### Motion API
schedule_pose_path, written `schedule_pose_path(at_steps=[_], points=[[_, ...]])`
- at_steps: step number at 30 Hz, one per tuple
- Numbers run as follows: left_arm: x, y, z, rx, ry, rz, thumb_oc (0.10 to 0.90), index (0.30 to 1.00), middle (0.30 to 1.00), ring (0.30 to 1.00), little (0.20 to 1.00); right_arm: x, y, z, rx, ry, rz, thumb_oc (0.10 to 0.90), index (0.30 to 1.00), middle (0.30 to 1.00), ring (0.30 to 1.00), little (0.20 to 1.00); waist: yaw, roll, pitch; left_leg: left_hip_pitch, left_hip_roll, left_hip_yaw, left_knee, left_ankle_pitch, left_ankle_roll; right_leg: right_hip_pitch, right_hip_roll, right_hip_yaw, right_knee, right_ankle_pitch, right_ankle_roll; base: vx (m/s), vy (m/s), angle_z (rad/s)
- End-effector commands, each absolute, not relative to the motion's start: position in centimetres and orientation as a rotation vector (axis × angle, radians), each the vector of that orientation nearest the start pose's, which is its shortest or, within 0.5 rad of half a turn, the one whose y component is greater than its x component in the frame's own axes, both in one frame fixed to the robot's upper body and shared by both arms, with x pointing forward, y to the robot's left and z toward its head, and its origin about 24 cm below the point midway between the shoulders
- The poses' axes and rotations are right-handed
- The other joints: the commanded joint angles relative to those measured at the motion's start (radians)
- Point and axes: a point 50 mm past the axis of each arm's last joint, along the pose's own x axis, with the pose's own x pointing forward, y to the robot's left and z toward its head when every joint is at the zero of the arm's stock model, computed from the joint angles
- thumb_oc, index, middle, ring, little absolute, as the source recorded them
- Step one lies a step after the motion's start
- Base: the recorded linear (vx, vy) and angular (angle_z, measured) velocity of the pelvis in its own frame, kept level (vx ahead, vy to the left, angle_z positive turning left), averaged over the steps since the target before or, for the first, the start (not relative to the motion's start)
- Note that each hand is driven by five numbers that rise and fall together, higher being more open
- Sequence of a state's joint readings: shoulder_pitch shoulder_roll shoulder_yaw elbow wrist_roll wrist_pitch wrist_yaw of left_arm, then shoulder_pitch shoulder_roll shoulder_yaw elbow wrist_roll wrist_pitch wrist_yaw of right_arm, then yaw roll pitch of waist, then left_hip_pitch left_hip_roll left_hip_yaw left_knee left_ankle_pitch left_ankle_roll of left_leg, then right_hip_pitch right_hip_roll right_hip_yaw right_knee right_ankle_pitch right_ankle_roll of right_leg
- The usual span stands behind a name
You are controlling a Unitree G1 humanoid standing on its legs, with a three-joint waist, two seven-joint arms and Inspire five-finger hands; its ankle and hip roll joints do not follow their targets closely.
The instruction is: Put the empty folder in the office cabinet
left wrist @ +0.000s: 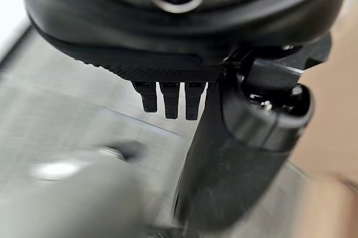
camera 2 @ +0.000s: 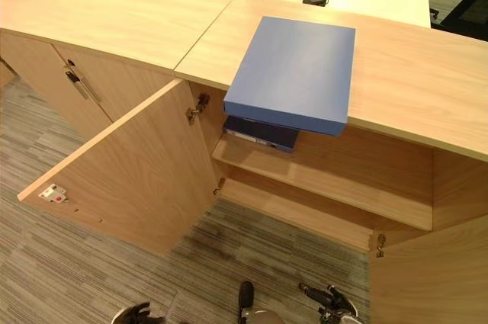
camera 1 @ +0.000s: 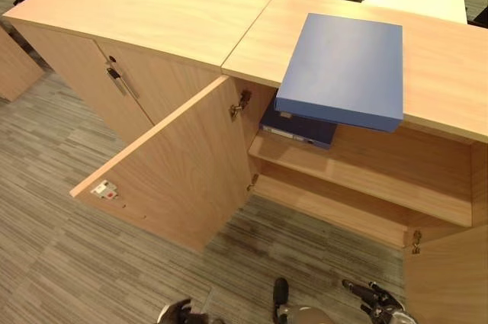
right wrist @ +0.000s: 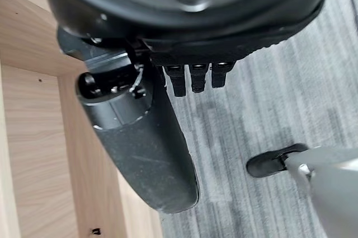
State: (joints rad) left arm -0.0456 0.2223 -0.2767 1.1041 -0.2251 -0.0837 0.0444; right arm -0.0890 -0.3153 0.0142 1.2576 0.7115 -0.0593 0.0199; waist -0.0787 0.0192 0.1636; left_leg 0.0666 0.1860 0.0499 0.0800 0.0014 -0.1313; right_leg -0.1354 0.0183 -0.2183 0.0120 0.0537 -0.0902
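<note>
Long wooden office cabinet (camera 1: 152,15) with pale smooth wood-grain counter top, running across the head views. Grey striped carpet floor (camera 1: 46,248) below, ribbed in texture. Open cabinet door (camera 1: 179,164), flat wood panel, swung outward to the left of the open compartment, metal hinge at its upper inner edge. Inside, a plain wooden shelf (camera 1: 366,179) spanning the compartment. Blue folder (camera 1: 343,68), flat rectangular box shape with matte cover, lying on the counter top with its near edge hanging out past the front lip, above the open compartment. Darker blue binder (camera 1: 299,127) with a pale spine label, lying flat on the shelf just beneath the folder's overhang. Right hand (right wrist: 140,131) low beside a cabinet wall over the carpet, dark thumb extended, fingers (right wrist: 193,78) straight and holding nothing. Left hand (left wrist: 240,154) low over the floor, fingers (left wrist: 168,99) likewise straight and empty, thumb textured black.
</note>
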Motion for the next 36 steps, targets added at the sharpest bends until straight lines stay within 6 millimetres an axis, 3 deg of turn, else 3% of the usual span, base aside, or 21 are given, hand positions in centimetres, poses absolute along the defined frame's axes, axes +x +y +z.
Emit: schedule_pose_path(at_steps=[1, 4, 6, 7, 9, 10, 11, 12, 18, 19, 20, 24, 25, 28, 32, 33, 36], points=[[18.1, 18.8, -12.1, 0.130, 0.770, -0.118, 0.800, 0.900, 0.900, 0.900, 0.900, 10.4, -28.0, -14.5, 0.380, 0.996, -0.640, 0.800, 0.900, 0.900, 0.900, 0.900, -0.017, 0.008, -0.013, -0.026, -0.010, 0.058, 0.135, 0.017, 0.024, -0.006, -0.043, 0.048, 0.063, -0.119, 0.127, 0.08, -0.095, 0.16], [19.9, 17.4, -9.9, 0.092, 0.634, -0.225, 0.800, 0.900, 0.900, 0.900, 0.900, 9.8, -28.1, -14.7, 0.378, 1.026, -0.647, 0.800, 0.900, 0.900, 0.900, 0.900, 0.001, 0.004, 0.008, -0.096, -0.073, 0.017, 0.241, -0.020, 0.050, 0.040, -0.044, 0.067, 0.049, -0.125, 0.120, 0.07, -0.033, 0.01], [20.7, 16.3, -8.4, 0.053, 0.559, -0.295, 0.800, 0.900, 0.900, 0.900, 0.900, 9.4, -28.1, -14.8, 0.363, 1.054, -0.638, 0.800, 0.900, 0.900, 0.900, 0.900, 0.014, -0.003, 0.013, -0.153, -0.154, -0.011, 0.209, -0.116, 0.084, 0.059, -0.057, 0.081, 0.037, -0.119, 0.128, 0.07, 0.033, -0.21], [21.0, 16.1, -7.6, 0.038, 0.523, -0.316, 0.800, 0.900, 0.900, 0.900, 0.900, 9.3, -28.1, -14.8, 0.355, 1.062, -0.630, 0.800, 0.900, 0.900, 0.900, 0.900, 0.021, -0.001, 0.019, -0.167, -0.177, -0.026, 0.188, -0.129, 0.090, 0.069, -0.055, 0.089, 0.036, -0.119, 0.129, 0.08, 0.052, -0.43], [21.1, 15.9, -6.4, -0.028, 0.470, -0.339, 0.800, 0.900, 0.900, 0.900, 0.900, 9.3, -27.9, -14.9, 0.334, 1.078, -0.608, 0.800, 0.900, 0.900, 0.900, 0.900, 0.042, 0.002, 0.025, -0.217, -0.239, -0.082, 0.133, -0.091, 0.094, 0.088, -0.039, 0.107, 0.025, -0.110, 0.132, 0.07, 0.040, -0.56], [21.1, 15.9, -6.4, -0.028, 0.471, -0.338, 0.800, 0.900, 0.900, 0.900, 0.900, 9.3, -27.9, -14.9, 0.334, 1.078, -0.607, 0.800, 0.900, 0.900, 0.900, 0.900, 0.041, 0.000, 0.023, -0.219, -0.240, -0.082, 0.128, -0.086, 0.094, 0.085, -0.041, 0.106, 0.024, -0.108, 0.133, 0.09, 0.018, -0.41], [21.0, 16.0, -5.7, -0.105, 0.442, -0.324, 0.800, 0.900, 0.900, 0.900, 0.900, 9.8, -27.5, -14.9, 0.317, 1.080, -0.586, 0.800, 0.900, 0.900, 0.900, 0.900, 0.069, 0.000, 0.028, -0.265, -0.292, -0.160, 0.086, -0.036, 0.089, 0.109, -0.017, 0.141, 0.007, -0.097, 0.136, 0.09, -0.002, -0.33], [21.0, 16.1, -5.3, -0.127, 0.430, -0.312, 0.800, 0.900, 0.900, 0.900, 0.900, 10.0, -27.2, -15.0, 0.316, 1.082, -0.575, 0.800, 0.900, 0.900, 0.900, 0.900, 0.078, -0.002, 0.030, -0.270, -0.303, -0.183, 0.070, -0.016, 0.086, 0.122, -0.007, 0.153, 0.001, -0.093, 0.136, 0.13, 0.011, -0.63], [21.1, 16.6, -1.7, -0.203, 0.276, -0.270, 0.800, 0.900, 0.900, 0.900, 0.900, 8.8, -25.7, -15.7, 0.339, 1.124, -0.576, 0.800, 0.900, 0.900, 0.900, 0.900, 0.089, -0.003, -0.024, -0.140, -0.286, -0.219, -0.124, 0.030, 0.114, 0.143, 0.016, 0.176, -0.035, -0.077, 0.139, 0.11, 0.047, -0.56], [21.5, 17.0, 0.8, -0.185, 0.160, -0.268, 0.800, 0.900, 0.900, 0.900, 0.900, 8.4, -25.4, -15.9, 0.344, 1.137, -0.580, 0.800, 0.900, 0.900, 0.900, 0.900, 0.093, -0.006, -0.036, -0.115, -0.285, -0.223, -0.161, 0.038, 0.118, 0.154, 0.020, 0.178, -0.050, -0.073, 0.140, 0.07, 0.038, 0.18], [21.5, 17.1, 0.8, -0.184, 0.161, -0.267, 0.800, 0.900, 0.900, 0.900, 0.900, 8.4, -25.3, -15.9, 0.343, 1.138, -0.579, 0.800, 0.900, 0.900, 0.900, 0.900, 0.092, -0.006, -0.036, -0.114, -0.285, -0.223, -0.161, 0.038, 0.118, 0.155, 0.020, 0.178, -0.052, -0.073, 0.140, 0.07, 0.043, 0.18], [22.1, 17.7, 5.8, -0.219, -0.089, -0.180, 0.800, 0.900, 0.900, 0.900, 0.900, 7.5, -24.0, -16.4, 0.354, 1.171, -0.565, 0.800, 0.900, 0.900, 0.900, 0.900, 0.100, -0.021, -0.050, -0.079, -0.289, -0.220, -0.167, 0.022, 0.126, 0.194, 0.017, 0.179, -0.080, -0.068, 0.145, 0.05, 0.033, 0.05], [22.1, 17.7, 5.9, -0.219, -0.089, -0.179, 0.800, 0.900, 0.900, 0.900, 0.900, 7.5, -24.0, -16.4, 0.354, 1.171, -0.564, 0.800, 0.900, 0.900, 0.900, 0.900, 0.100, -0.021, -0.049, -0.078, -0.289, -0.220, -0.167, 0.021, 0.127, 0.195, 0.017, 0.180, -0.080, -0.068, 0.145, 0.05, 0.033, -0.04], [22.0, 18.3, 8.3, -0.262, -0.210, -0.130, 0.800, 0.900, 0.900, 0.900, 0.900, 7.2, -23.2, -16.6, 0.358, 1.180, -0.536, 0.800, 0.900, 0.900, 0.900, 0.900, 0.101, -0.027, -0.062, -0.053, -0.292, -0.213, -0.167, 0.003, 0.132, 0.216, 0.015, 0.189, -0.095, -0.063, 0.148, 0.06, 0.041, -0.13], [21.8, 19.2, 9.1, -0.256, -0.245, -0.067, 0.800, 0.900, 0.900, 0.900, 0.900, 6.8, -23.0, -16.8, 0.359, 1.192, -0.527, 0.800, 0.900, 0.900, 0.900, 0.900, 0.102, -0.027, -0.069, -0.038, -0.292, -0.208, -0.167, -0.006, 0.136, 0.227, 0.012, 0.194, -0.098, -0.064, 0.150, 0.03, 0.031, -0.05], [21.8, 19.5, 9.4, -0.249, -0.266, -0.048, 0.800, 0.900, 0.900, 0.900, 0.900, 6.7, -22.9, -16.8, 0.360, 1.196, -0.528, 0.800, 0.900, 0.900, 0.900, 0.900, 0.103, -0.027, -0.072, -0.034, -0.293, -0.208, -0.167, -0.009, 0.137, 0.230, 0.012, 0.195, -0.099, -0.065, 0.150, 0.05, 0.035, -0.08], [21.6, 21.2, 12.5, 0.007, -0.435, 0.092, 0.800, 0.900, 0.900, 0.900, 0.900, 6.1, -22.4, -17.0, 0.368, 1.208, -0.541, 0.800, 0.900, 0.900, 0.900, 0.900, 0.106, -0.032, -0.082, -0.019, -0.294, -0.206, -0.167, -0.023, 0.139, 0.240, 0.009, 0.196, -0.099, -0.070, 0.154, 0.04, 0.021, -0.11]])
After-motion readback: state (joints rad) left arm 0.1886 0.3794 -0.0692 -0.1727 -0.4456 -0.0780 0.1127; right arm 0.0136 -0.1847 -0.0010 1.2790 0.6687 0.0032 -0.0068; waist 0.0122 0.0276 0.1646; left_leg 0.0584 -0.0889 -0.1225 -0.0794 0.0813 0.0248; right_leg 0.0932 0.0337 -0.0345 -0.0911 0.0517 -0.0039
